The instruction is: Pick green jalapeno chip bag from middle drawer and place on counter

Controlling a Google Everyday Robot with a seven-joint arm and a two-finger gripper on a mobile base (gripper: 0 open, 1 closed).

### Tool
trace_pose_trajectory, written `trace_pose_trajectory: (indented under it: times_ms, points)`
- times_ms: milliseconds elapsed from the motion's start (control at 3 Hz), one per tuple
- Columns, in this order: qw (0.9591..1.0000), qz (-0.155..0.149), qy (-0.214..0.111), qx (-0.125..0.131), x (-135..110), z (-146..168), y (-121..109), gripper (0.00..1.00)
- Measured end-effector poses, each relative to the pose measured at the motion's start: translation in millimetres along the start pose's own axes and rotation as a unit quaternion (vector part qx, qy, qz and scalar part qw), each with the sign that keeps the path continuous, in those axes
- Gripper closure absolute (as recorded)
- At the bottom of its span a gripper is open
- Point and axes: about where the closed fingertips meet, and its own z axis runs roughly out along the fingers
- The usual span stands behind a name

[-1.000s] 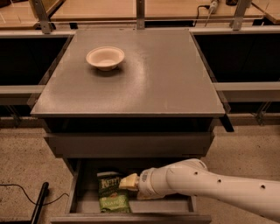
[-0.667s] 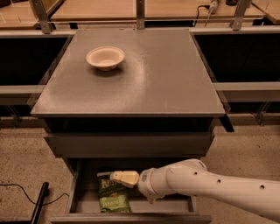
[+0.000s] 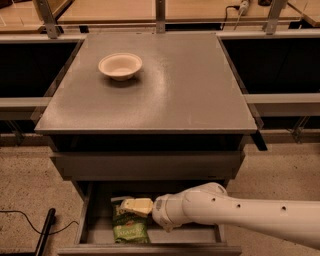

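Note:
The green jalapeno chip bag (image 3: 130, 231) lies flat on the floor of the open middle drawer (image 3: 186, 236), in its left half, with white lettering facing up. My gripper (image 3: 132, 205) reaches into the drawer from the right on the white arm (image 3: 240, 216) and sits over the bag's far end, hiding its top edge. Whether it touches the bag I cannot tell. The counter (image 3: 180, 90) is the dark-grey cabinet top above the drawer.
A cream bowl (image 3: 120, 65) stands on the counter's back left. A closed drawer front (image 3: 150, 165) sits right above the open drawer. Pale wooden tables (image 3: 200, 9) run behind. A black cable and bar (image 3: 45, 231) lie on the floor at left.
My gripper has barely moved and still sits over the far end of the chip bag. The bowl has not moved.

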Motion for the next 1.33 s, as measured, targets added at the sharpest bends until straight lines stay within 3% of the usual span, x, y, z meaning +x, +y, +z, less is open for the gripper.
trace_pose_trajectory:
  times_ms: [667, 1333]
  points:
    - [0.9995, -0.030, -0.013, -0.003, 1, 19, -1, 0.00]
    - [0.9987, -0.034, -0.033, -0.020, 5, 41, 10, 0.00]
